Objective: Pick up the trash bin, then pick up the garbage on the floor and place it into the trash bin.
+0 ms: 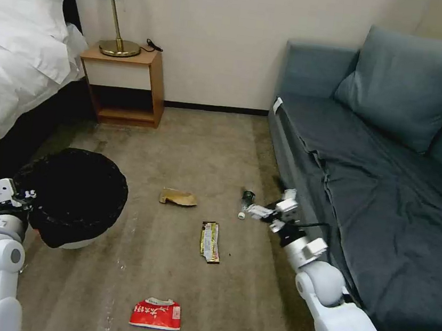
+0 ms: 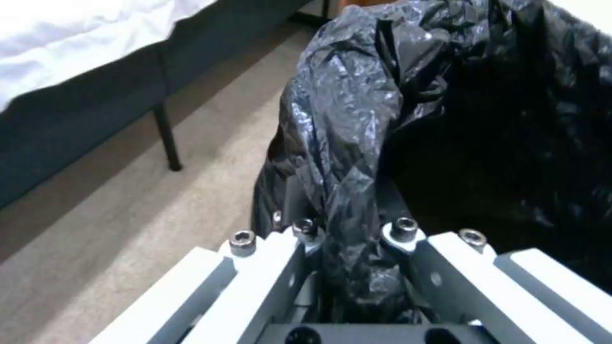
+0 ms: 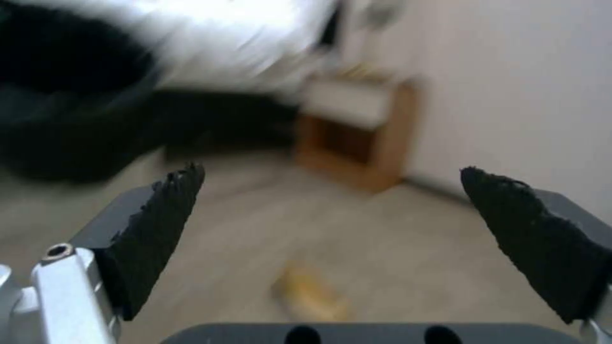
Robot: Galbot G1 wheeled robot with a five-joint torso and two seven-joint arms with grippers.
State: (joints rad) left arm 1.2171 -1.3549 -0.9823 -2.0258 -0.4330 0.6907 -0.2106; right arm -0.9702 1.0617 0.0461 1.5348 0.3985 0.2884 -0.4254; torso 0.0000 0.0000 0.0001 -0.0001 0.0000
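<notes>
While the bin is held: the left gripper (image 2: pixel 347 239) is clamped on the bagged rim of the small round white plastic trash bin with its glossy black liner (image 1: pixel 75 196), which sits well to the left of the bottle, by the bed.
Right gripper (image 1: pixel 271 213): jaws spread wide and empty, just right of the small clear green-labelled bottle (image 1: pixel 246 202), fingertips up above the floor, clear of it.
Bottle axis: it lies running away from the robot, white cap nearer, but the jaws are not lined up on it yet.
Nearer arm: the right, by my reading.
Other litter, from the bottle: tan cardboard scrap (image 1: pixel 178 197) to its left; long gold wrapper (image 1: pixel 210 241) nearer the robot; red-and-white snack packet (image 1: pixel 156 314) nearest the robot.
</notes>
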